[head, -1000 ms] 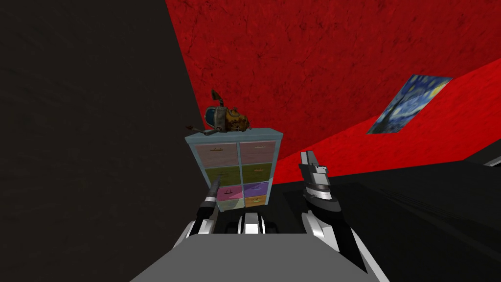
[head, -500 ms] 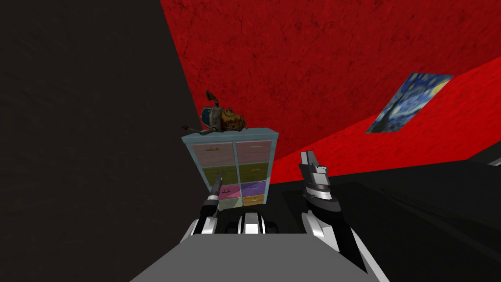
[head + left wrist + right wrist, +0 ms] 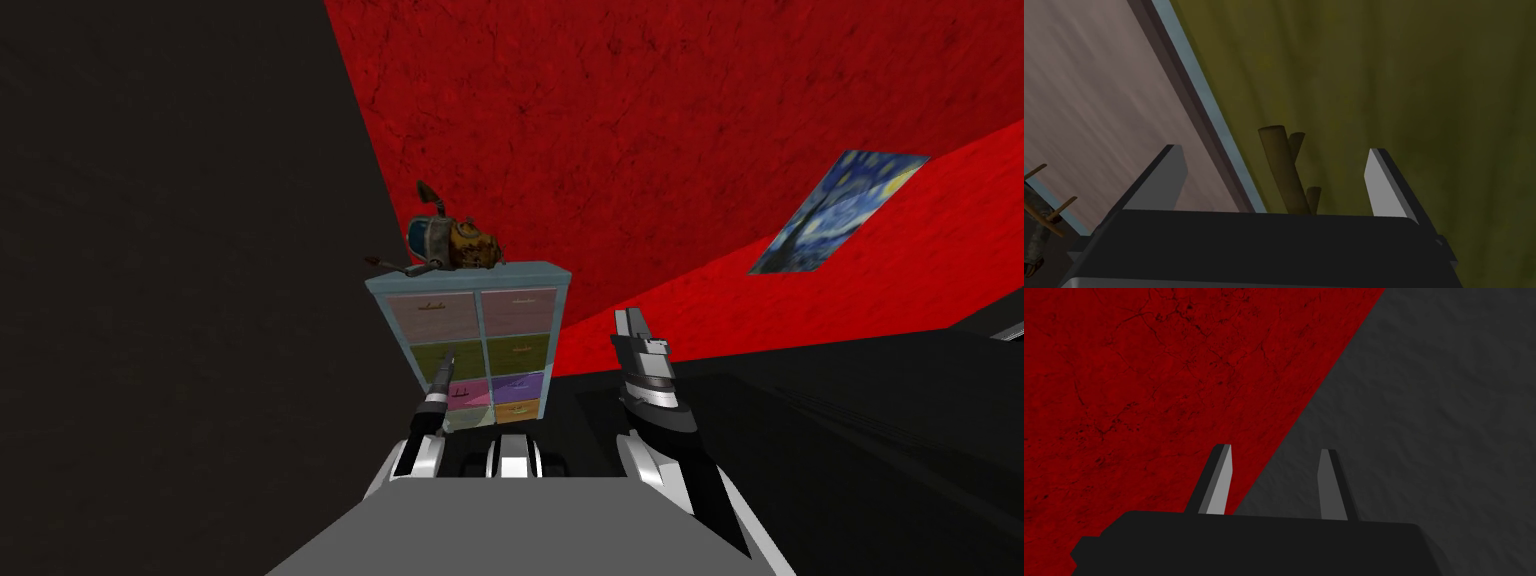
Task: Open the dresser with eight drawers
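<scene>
1. The dresser (image 3: 470, 340) is standing straight ahead of me, in the corner where a red wall (image 3: 650, 120) is meeting a dark wall (image 3: 170, 250). Its light blue frame is holding two columns of coloured drawers.
2. A blue and yellow object (image 3: 452, 240) is lying on top of the dresser.
3. My left arm is reaching forward and slightly upward. It is bringing the left end effector (image 3: 441, 372) up to the olive drawer (image 3: 462, 352), in the left column, second row from the top.
4. In the left wrist view, the left end effector (image 3: 1275, 151) is released. Its two fingers (image 3: 1381, 180) are standing wide apart on either side of the drawer's brown bar handle (image 3: 1281, 167), and neither is pressing it.
5. The handle is sitting between the fingers, close to the dark body. One finger is hanging in front of the neighbouring pinkish drawer (image 3: 1089, 90), across the blue frame strip (image 3: 1199, 100).
6. My right arm is standing raised to the right of the dresser, apart from it, with the forearm pointing upward.
7. The right end effector (image 3: 630, 325) is released too, its fingers (image 3: 1221, 483) standing apart and gripping nothing.
</scene>
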You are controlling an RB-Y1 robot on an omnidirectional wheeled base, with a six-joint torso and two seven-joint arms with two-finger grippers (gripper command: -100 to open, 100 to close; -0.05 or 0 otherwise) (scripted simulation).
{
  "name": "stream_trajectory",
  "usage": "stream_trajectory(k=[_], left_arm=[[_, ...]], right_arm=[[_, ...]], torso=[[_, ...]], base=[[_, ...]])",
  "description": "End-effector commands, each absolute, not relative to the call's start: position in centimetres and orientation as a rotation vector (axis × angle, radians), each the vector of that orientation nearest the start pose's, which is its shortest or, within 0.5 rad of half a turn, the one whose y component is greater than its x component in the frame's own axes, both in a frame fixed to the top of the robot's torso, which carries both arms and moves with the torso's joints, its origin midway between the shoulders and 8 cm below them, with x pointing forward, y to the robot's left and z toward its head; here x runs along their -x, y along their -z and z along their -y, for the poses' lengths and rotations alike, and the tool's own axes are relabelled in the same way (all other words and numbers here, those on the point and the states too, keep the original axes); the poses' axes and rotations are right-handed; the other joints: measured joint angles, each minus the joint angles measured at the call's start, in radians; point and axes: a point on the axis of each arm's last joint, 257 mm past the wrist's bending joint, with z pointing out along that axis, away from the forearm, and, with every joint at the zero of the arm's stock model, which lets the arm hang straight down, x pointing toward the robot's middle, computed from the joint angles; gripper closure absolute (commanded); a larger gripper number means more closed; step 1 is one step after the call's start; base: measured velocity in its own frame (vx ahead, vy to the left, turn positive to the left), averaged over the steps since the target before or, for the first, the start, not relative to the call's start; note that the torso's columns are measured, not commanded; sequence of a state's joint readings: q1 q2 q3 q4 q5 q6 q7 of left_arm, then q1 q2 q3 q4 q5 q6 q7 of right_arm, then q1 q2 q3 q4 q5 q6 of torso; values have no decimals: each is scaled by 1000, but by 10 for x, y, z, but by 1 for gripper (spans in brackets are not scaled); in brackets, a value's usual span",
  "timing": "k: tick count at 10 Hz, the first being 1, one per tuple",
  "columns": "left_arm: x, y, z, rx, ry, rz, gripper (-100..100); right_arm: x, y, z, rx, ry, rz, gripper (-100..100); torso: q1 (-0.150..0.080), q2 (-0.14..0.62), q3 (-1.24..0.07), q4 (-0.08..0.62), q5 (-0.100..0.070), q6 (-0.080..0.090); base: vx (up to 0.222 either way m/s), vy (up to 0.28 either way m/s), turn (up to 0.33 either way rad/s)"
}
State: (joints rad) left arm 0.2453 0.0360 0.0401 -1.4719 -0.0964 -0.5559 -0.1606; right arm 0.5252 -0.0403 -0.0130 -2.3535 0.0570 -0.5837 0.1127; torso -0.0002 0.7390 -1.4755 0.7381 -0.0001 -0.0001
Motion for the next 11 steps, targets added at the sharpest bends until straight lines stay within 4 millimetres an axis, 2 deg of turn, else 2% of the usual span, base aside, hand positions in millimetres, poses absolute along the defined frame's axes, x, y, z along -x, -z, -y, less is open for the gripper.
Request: stream_trajectory(k=[1,3,6,8,11], left_arm=[[-437,261,-274,870,1019,-1126,100],[-442,254,-269,868,1019,-1124,100],[-444,246,-264,869,1013,-1125,100],[-441,253,-258,879,1010,-1134,100],[-437,246,-251,873,1007,-1123,100]], right_arm=[[-313,-63,265,-441,-1172,-607,0],[-313,-63,265,-441,-1172,-607,0],[-313,-63,265,-441,-1172,-606,0],[-313,-63,265,-441,-1172,-607,0],[-313,-63,265,-441,-1172,-606,0]], torso=[[0,3,2,1,0,0],[1,0,0,0,0,-1],[-1,6,3,4,-2,-1],[-1,-1,0,4,-3,-2],[-1,5,3,3,-2,-1]], base=[[-64,9,5],[-83,7,-12],[-187,10,-14],[-107,7,-16],[-195,16,-14]])
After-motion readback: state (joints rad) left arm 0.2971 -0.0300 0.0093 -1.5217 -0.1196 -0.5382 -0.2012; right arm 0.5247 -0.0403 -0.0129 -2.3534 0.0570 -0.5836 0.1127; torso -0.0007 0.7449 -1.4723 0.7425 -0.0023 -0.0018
